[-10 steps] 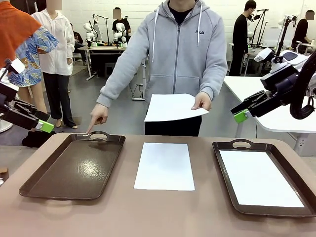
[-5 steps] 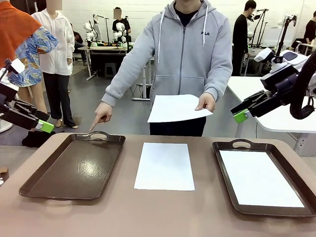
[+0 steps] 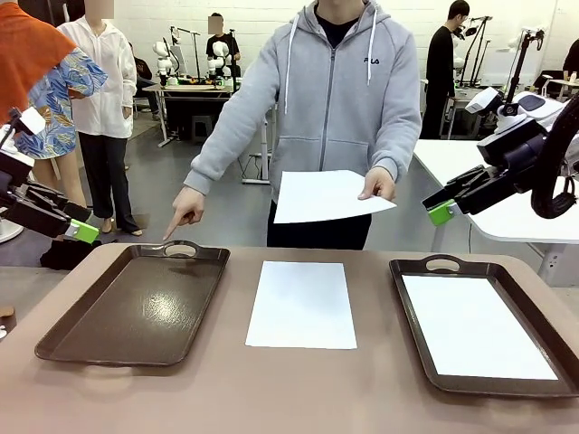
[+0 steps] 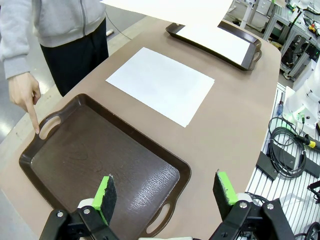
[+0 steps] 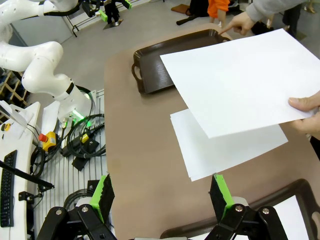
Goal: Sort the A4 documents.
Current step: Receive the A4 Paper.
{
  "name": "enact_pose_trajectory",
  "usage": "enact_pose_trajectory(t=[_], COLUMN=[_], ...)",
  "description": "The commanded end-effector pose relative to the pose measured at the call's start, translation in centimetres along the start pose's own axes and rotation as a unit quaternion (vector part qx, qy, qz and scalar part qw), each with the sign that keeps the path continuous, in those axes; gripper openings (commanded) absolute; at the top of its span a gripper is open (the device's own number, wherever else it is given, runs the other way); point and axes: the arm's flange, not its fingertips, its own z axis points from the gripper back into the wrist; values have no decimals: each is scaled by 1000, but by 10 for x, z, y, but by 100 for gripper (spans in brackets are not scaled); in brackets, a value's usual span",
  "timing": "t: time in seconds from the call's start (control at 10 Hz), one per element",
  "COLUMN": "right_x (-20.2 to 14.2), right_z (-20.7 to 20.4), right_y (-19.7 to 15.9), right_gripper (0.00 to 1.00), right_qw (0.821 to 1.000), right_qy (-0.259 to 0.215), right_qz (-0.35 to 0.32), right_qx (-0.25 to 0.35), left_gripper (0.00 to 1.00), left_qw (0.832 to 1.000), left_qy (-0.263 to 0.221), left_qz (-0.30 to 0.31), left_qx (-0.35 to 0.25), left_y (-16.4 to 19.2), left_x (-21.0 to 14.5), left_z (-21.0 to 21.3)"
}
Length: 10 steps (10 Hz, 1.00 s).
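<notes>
**Item 1: A4 documents, three sheets.**
- The loose sheet (image 3: 301, 304) lies flat at the centre of the table (image 3: 271, 389). It sits between the two trays and touches neither.
- The tray sheet (image 3: 477, 327) lies inside the right tray (image 3: 404, 298) at 3 o'clock.
- The held sheet (image 3: 330, 195) hangs above the far edge at 12 o'clock. The person's holding hand (image 3: 378, 185) pinches it at one side.
- Handling, as a judgement: the paper is very light, floppy and easily creased. It lies flush on a smooth top, with no raised edge for you to get under.
- Take the loose sheet at a corner or short edge. You may first need to slide it toward the 6 o'clock edge.

**Item 2: left tray (image 3: 136, 307).**
- It is dark brown, handled and bare inside, and sits at 9 o'clock.
- The person's pointing hand (image 3: 185, 210) aims a finger at its far handle, so mind it when you reach.

**Item 3: claws.**
- The left gripper (image 3: 81, 231) is raised at 9 o'clock, outboard of the left tray. Its jaws are spread wide and carry nothing.
- The right gripper (image 3: 441, 212) is raised at 2 o'clock, likewise spread and empty.
</notes>
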Motion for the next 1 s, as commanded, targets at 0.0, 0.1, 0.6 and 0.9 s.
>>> enact_pose_trajectory(t=[0.0, 0.1, 0.6, 0.9], right_x=[-1, -1, -1, -1], right_z=[0, 0, 0, 0], right_y=[1, 1, 1, 1], right_gripper=[100, 100, 100, 100], right_qw=[1000, 1000, 1000, 1000], right_qy=[0, 0, 0, 0], right_qz=[4, 4, 4, 4], right_qx=[0, 0, 0, 0], left_gripper=[100, 100, 100, 100], left_qw=[1000, 1000, 1000, 997], left_qy=[-6, -6, -5, -8], left_qz=[-11, -11, 13, 57], left_qx=[-5, -5, 2, 46], left_y=[3, 3, 1, -2], left_x=[-2, -2, 7, 34], left_z=[1, 1, -4, -2])
